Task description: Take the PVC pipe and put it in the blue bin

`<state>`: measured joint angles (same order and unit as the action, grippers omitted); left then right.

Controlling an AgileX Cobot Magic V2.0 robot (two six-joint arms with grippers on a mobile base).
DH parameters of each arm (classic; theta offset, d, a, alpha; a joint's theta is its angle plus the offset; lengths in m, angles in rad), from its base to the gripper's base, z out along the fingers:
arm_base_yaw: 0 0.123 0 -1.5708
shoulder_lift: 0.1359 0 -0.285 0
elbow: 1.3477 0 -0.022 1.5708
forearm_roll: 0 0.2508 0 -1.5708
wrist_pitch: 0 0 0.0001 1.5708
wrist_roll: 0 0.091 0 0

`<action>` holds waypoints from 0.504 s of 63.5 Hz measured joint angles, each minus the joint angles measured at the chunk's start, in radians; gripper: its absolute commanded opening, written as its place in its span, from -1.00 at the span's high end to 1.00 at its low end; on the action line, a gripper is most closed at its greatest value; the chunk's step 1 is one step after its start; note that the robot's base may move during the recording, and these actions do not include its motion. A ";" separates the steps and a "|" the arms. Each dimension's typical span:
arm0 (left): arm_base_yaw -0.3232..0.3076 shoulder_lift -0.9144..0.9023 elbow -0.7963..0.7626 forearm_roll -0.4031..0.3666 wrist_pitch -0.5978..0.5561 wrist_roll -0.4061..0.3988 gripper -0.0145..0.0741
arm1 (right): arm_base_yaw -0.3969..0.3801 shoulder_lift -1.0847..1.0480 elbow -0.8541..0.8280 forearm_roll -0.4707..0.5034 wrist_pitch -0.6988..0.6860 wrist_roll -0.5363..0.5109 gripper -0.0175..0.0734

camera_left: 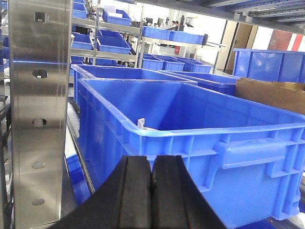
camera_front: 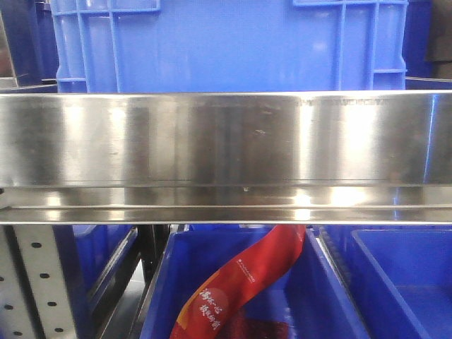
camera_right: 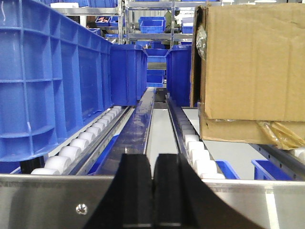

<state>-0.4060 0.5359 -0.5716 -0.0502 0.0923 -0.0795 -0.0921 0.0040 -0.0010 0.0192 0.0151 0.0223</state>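
white pipe piece (camera_left: 141,123) in blue bin (camera_left: 200,138), left-wrist view only

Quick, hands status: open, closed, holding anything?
Left hand: closed, pads together, nothing held.
Right hand: closed, pads together, nothing held.

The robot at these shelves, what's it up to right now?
Nothing is being handled yet. Both arms are parked at a warehouse shelf rack: the left tool is shut and empty, facing a big blue bin, and the right tool is shut and empty, looking down a roller lane between blue crates and a cardboard box. The front camera sees mostly a steel shelf rail, with a red package in a bin below. A white PVC pipe piece is partly visible in the big blue bin.
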 measured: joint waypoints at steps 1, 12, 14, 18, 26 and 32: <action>0.000 0.000 0.000 0.000 0.000 0.000 0.92 | 0.000 0.000 0.000 0.000 0.000 0.000 0.99; 0.000 0.000 0.000 0.000 0.000 0.000 0.92 | 0.000 0.000 0.000 0.000 0.000 0.000 0.99; 0.000 0.000 0.000 0.000 0.000 0.000 0.92 | 0.000 0.000 0.000 0.000 0.000 0.000 0.99; 0.000 0.000 0.000 0.000 0.000 0.000 0.92 | 0.000 0.000 0.000 0.000 0.000 0.000 0.99; 0.000 0.000 0.002 0.000 0.000 0.000 0.92 | 0.000 0.000 0.000 0.000 0.000 0.000 0.99; 0.000 -0.004 0.023 0.017 -0.007 0.000 0.92 | 0.000 0.000 0.000 0.000 0.000 -0.002 0.99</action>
<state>-0.4060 0.5315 -0.5486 -0.0336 0.0857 -0.0795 -0.0921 0.0040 -0.0010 0.0192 0.0151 0.0204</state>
